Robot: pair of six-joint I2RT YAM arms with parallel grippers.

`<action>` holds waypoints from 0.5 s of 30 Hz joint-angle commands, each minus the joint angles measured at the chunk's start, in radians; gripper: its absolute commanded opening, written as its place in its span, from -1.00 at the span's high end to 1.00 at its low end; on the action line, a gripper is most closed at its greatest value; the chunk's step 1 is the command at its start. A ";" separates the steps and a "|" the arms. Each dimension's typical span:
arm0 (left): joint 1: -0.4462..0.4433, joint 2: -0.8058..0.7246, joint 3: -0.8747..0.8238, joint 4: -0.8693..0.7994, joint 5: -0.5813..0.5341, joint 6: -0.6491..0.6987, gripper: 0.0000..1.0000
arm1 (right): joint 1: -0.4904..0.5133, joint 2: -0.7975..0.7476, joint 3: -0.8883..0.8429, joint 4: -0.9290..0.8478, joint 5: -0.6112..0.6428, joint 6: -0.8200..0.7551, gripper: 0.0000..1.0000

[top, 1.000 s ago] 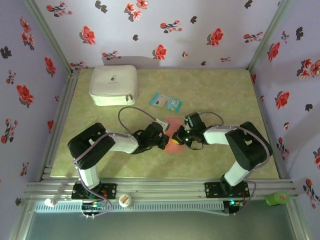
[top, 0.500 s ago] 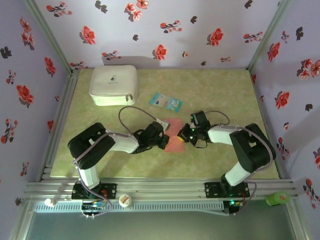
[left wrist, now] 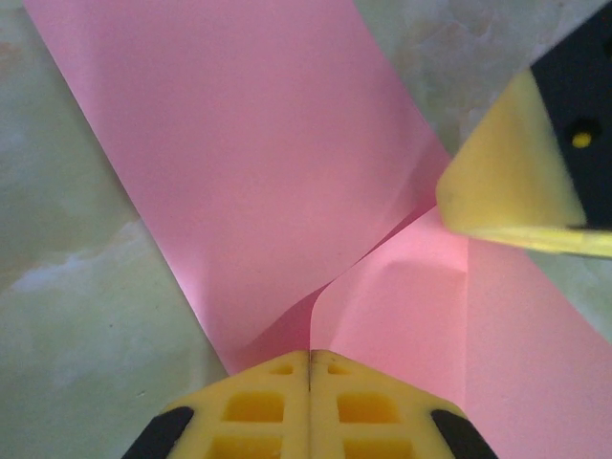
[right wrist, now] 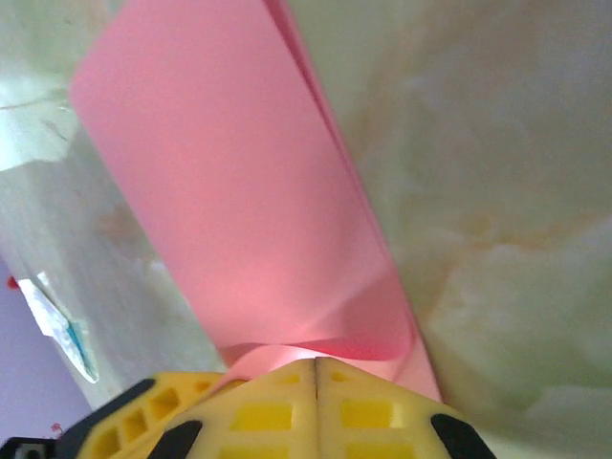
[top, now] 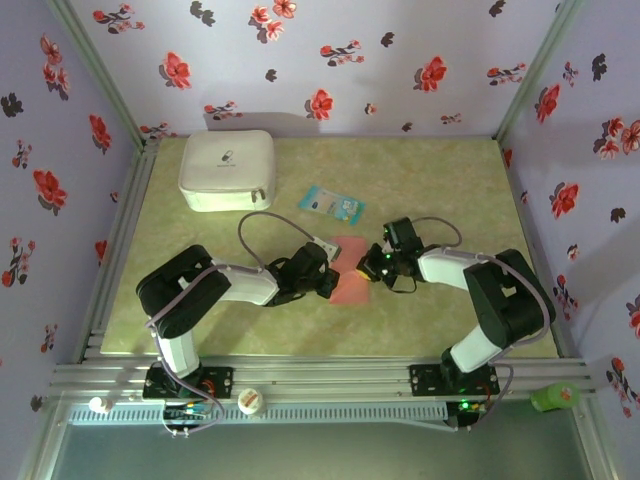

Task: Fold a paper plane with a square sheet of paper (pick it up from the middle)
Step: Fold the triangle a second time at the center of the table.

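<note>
Right jaws shifted right; left hold sheet [top: 349, 289], right press fold.

The pale green marbled table [top: 450, 190] carries a white rounded zip case [top: 228, 170] far left, a small light-blue printed packet [top: 331, 203] nearer centre, and a folded salmon-pink paper sheet [top: 350, 288] mid-table.

1. The sheet of paper [top: 349, 290] lies on the table [top: 450, 180], near its middle, between my two grippers.
2. My left gripper [top: 330, 283] touches its left edge; my right gripper [top: 368, 268] touches its right edge.
3. The packet [top: 331, 203] lies behind the sheet, apart from it.
4. The case [top: 228, 170] sits in the far left corner, left of the packet.
</note>
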 commanded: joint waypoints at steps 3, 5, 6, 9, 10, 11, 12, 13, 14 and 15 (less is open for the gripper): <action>0.006 0.029 0.004 -0.069 0.013 0.013 0.88 | -0.019 0.018 0.017 -0.018 0.020 -0.028 1.00; 0.005 0.029 0.005 -0.070 0.013 0.014 0.87 | -0.029 0.031 0.007 -0.021 0.041 -0.035 1.00; 0.006 0.029 0.005 -0.070 0.014 0.015 0.88 | -0.034 0.037 0.000 -0.031 0.057 -0.035 1.00; 0.006 0.028 0.005 -0.070 0.014 0.015 0.87 | -0.044 0.055 -0.032 -0.036 0.093 -0.014 1.00; 0.006 0.029 0.007 -0.072 0.013 0.016 0.88 | -0.043 0.060 -0.050 -0.016 0.096 -0.006 1.00; 0.006 0.027 0.005 -0.072 0.013 0.016 0.88 | -0.044 0.061 -0.063 -0.001 0.095 0.003 1.00; 0.005 0.027 0.005 -0.071 0.013 0.015 0.87 | -0.046 0.062 -0.075 0.018 0.094 0.012 1.00; 0.006 0.027 0.005 -0.071 0.013 0.017 0.88 | -0.047 0.058 -0.085 0.039 0.091 0.021 1.00; 0.006 0.027 0.004 -0.071 0.014 0.016 0.88 | -0.047 0.053 -0.087 0.048 0.090 0.026 1.00; 0.006 0.027 0.005 -0.072 0.013 0.016 0.88 | -0.047 0.044 -0.088 0.054 0.092 0.028 1.00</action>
